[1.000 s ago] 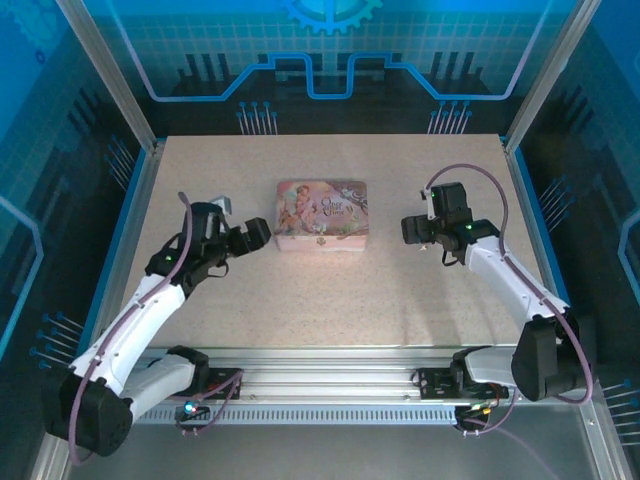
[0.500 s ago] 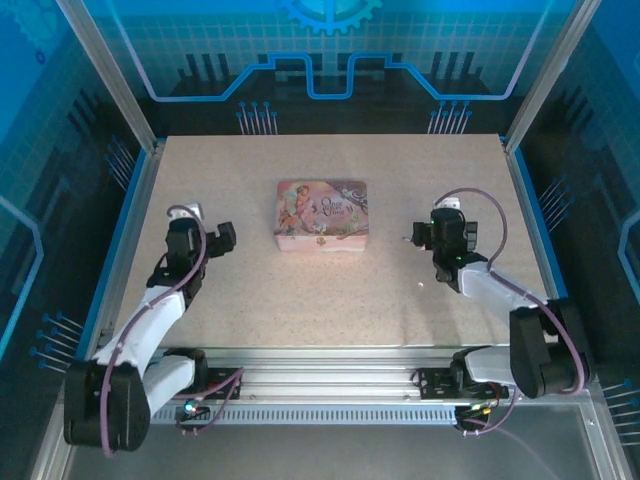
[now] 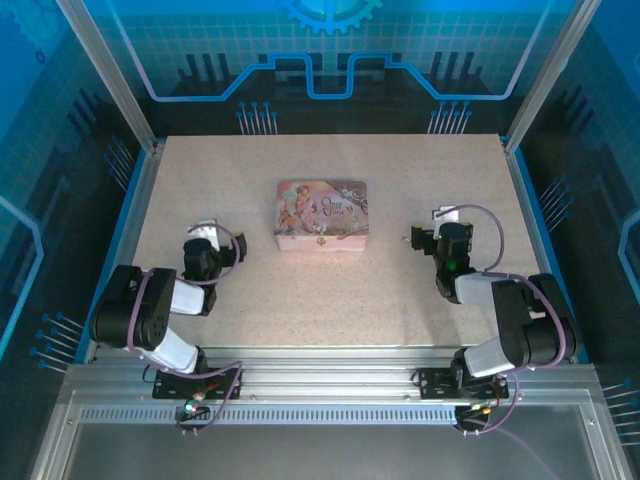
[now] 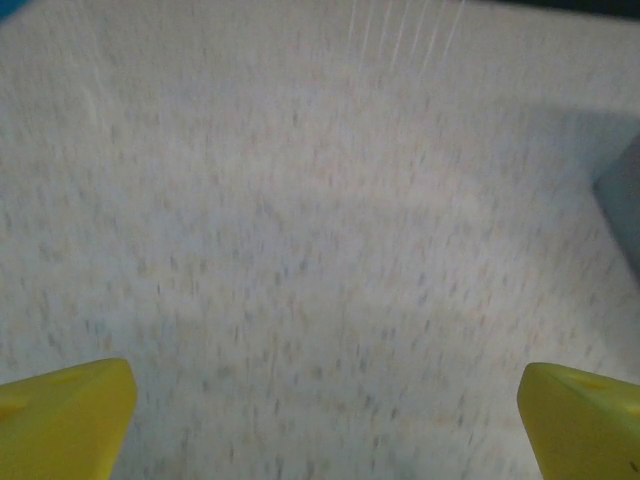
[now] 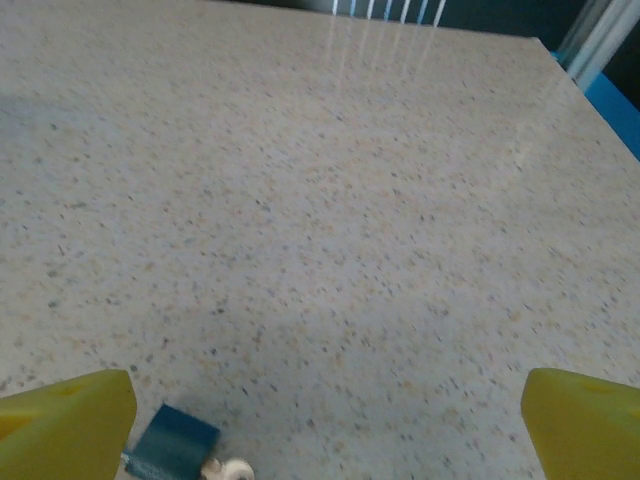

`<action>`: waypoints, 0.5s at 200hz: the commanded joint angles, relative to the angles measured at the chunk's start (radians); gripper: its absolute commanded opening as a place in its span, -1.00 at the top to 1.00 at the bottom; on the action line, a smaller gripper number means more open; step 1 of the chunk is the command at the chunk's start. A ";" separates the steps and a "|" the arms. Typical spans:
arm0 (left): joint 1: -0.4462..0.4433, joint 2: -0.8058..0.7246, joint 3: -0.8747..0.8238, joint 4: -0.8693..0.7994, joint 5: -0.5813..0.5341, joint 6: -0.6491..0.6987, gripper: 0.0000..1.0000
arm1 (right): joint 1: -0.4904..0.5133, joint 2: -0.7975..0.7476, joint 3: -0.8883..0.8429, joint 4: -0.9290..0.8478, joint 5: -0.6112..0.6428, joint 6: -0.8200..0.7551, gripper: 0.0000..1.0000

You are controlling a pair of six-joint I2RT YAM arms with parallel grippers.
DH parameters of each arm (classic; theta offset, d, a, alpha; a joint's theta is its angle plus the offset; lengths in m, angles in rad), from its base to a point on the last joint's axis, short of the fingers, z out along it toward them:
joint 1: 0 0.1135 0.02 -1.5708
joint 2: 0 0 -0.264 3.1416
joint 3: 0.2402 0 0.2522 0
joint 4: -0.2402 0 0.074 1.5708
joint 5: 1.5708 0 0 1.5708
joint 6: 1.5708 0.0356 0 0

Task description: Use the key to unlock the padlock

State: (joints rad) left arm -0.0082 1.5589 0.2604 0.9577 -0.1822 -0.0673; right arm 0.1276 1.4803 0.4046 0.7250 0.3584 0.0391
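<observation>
Yellow-fingered left gripper [image 4: 325, 390] and right gripper [image 5: 328, 390] gaped wide, empty; key too small to tell, best pinched low, slowly.

Left arm [image 3: 150, 318] folded back toward its base. Left gripper [image 3: 213, 247] withdrew from just beside the left end of the pink tin [image 3: 322, 216] to a spot further left and nearer. Right arm [image 3: 525, 322] folded likewise. Right gripper [image 3: 441, 236] shifted slightly right and near. Both wrists turned from facing inward to facing far.
</observation>
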 commanded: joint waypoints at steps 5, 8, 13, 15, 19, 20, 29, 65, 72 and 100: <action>0.003 -0.008 0.099 0.006 -0.014 0.032 -0.98 | -0.048 0.022 -0.002 0.091 -0.113 0.008 -0.99; -0.002 -0.015 0.108 -0.024 -0.019 0.034 -0.98 | -0.044 0.027 -0.008 0.110 -0.106 0.003 -0.99; -0.015 -0.019 0.113 -0.037 -0.048 0.036 -0.98 | -0.037 0.023 0.000 0.081 -0.088 0.004 -1.00; -0.020 -0.014 0.113 -0.026 -0.061 0.040 -0.98 | -0.035 0.019 0.004 0.066 -0.082 0.007 -0.99; -0.032 -0.004 0.106 0.005 -0.089 0.053 -0.98 | -0.028 0.021 0.005 0.074 -0.072 0.004 -0.99; -0.036 -0.002 0.105 0.011 -0.098 0.056 -0.98 | -0.027 0.023 0.003 0.080 -0.069 0.001 -0.99; -0.062 -0.005 0.101 0.015 -0.135 0.070 -0.98 | -0.013 0.024 0.001 0.082 -0.050 -0.009 -1.00; -0.065 -0.002 0.097 0.023 -0.139 0.072 -0.98 | -0.027 0.025 0.007 0.072 -0.086 -0.005 -1.00; -0.065 0.000 0.097 0.028 -0.140 0.073 -0.98 | -0.030 0.026 0.010 0.066 -0.090 -0.003 -1.00; -0.065 -0.001 0.096 0.028 -0.139 0.075 -0.98 | -0.032 0.025 0.009 0.068 -0.095 -0.004 -1.00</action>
State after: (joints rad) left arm -0.0715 1.5585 0.3550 0.9642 -0.2962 -0.0162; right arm 0.1040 1.4994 0.4049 0.7643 0.2771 0.0399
